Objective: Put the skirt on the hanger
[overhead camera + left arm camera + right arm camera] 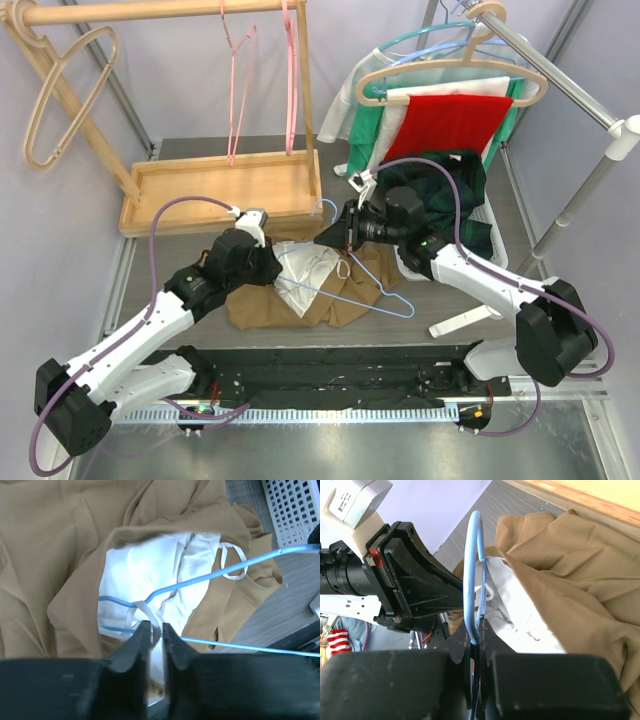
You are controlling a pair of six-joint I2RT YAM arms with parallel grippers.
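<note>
A tan skirt (262, 305) with white lining (305, 270) lies crumpled on the table between my arms. A blue wire hanger (385, 290) lies across it, one arm threaded through a white ribbon loop (145, 611) of the waistband. My left gripper (156, 627) is slightly open around that loop, right at the hanger wire (215, 575); it also shows in the top view (285, 262). My right gripper (478, 630) is shut on the hanger's hook end (471, 555), just above the skirt (570, 570), facing the left gripper (420, 585).
A wooden rack base (225, 190) with pink hangers (240, 80) stands behind on the left. A white basket (470, 215) of dark clothes sits at the right, under a rail of hung garments (450, 110). The basket's corner shows in the left wrist view (295, 510).
</note>
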